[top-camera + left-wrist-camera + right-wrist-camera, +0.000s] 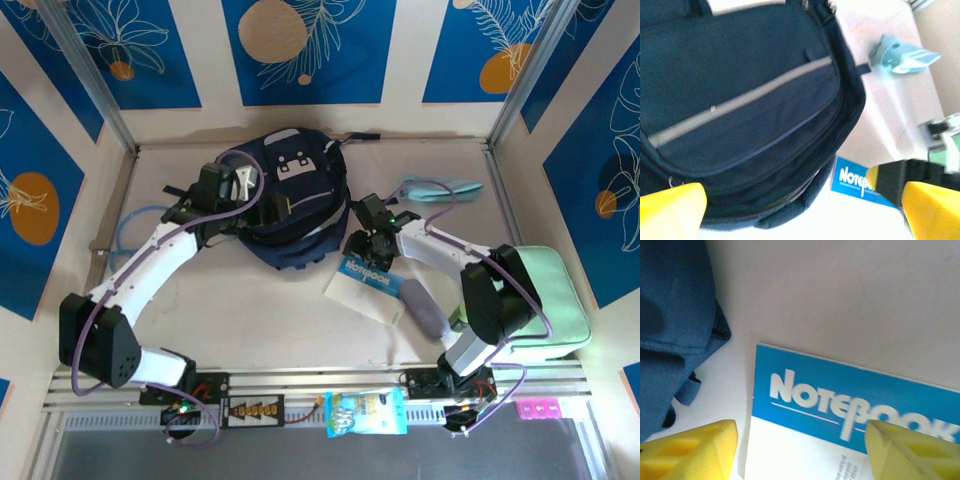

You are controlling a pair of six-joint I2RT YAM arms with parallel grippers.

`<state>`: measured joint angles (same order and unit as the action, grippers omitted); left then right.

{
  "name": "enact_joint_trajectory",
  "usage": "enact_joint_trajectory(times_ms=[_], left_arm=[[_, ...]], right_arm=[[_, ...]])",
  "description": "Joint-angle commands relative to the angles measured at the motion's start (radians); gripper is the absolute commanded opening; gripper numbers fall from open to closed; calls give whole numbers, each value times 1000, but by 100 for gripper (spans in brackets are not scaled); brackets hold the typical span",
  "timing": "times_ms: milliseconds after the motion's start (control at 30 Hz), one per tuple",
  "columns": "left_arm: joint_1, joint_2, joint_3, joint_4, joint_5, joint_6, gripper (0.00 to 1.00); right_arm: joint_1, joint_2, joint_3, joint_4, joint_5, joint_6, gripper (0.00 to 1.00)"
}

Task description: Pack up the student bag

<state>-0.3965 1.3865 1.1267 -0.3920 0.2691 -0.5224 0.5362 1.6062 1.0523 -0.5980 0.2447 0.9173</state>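
The student bag (295, 200), dark navy with a grey stripe, lies flat at the back middle of the table. My left gripper (245, 200) hovers over its left side. In the left wrist view the bag (740, 100) spreads beneath my open left gripper (800, 220), whose yellow fingers (670, 210) hold nothing. A blue-and-white notebook (365, 285) lies just right of the bag. My right gripper (365, 240) stands above its top edge. In the right wrist view the gripper (800, 455) is open, straddling the notebook (840, 405) without gripping it, and the bag's edge (675, 330) is at the left.
A mint-green zip case (545, 300) lies at the right under the right arm. A light-blue pouch (440, 188) sits at the back right, and a grey-purple pouch (425, 305) rests at the notebook's right side. A snack packet (365, 412) lies on the front rail.
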Motion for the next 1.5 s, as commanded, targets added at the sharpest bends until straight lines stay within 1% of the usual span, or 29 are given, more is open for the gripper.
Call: enact_joint_trajectory(times_ms=[0, 133, 233, 267, 500, 600, 700, 867, 1000, 1067, 1100, 1167, 1200, 1233, 1300, 1400, 1467], left_arm=[[-49, -36, -78, 2, 8, -127, 100], [-107, -92, -186, 15, -33, -227, 100], [-146, -142, -281, 64, -57, -304, 100], [-160, -158, -313, 79, -68, -330, 100], [-242, -217, -460, 136, -103, -452, 100], [-267, -228, -499, 154, -110, -482, 100], [-278, -232, -522, 157, -125, -496, 100], [-284, -217, -541, 157, -139, -540, 100], [-313, -203, -551, 167, -149, -586, 94], [-339, -211, -559, 133, -189, -633, 91], [-355, -226, -572, 123, -222, -659, 90], [-375, -262, -611, 133, -255, -712, 88], [-381, -284, -635, 152, -261, -734, 87], [-387, -302, -653, 171, -261, -745, 86], [-389, -323, -661, 169, -261, -748, 85], [-393, -322, -648, 148, -260, -734, 85], [-395, -308, -643, 160, -253, -730, 85]], right_arm=[[-7, -39, -49, -129, 38, -38, 76], [14, -70, -105, -134, -40, -58, 79], [43, -75, -139, -130, -56, -39, 80], [48, -70, -155, -125, -63, -26, 79], [118, -60, -220, -145, -9, 61, 79], [139, -44, -232, -129, -48, 76, 79], [166, -30, -249, -60, -152, 114, 79], [212, -12, -258, 137, -365, 241, 78], [250, -22, -281, 328, -495, 364, 78], [251, -25, -307, 446, -566, 424, 76], [248, -31, -307, 465, -575, 427, 74], [241, -58, -269, 378, -520, 364, 73], [237, -78, -238, 297, -468, 308, 72], [235, -95, -204, 227, -415, 251, 72], [231, -104, -148, 141, -335, 135, 72], [210, -47, -70, 80, -292, -12, 69], [201, 16, -25, 65, -267, -67, 66]])
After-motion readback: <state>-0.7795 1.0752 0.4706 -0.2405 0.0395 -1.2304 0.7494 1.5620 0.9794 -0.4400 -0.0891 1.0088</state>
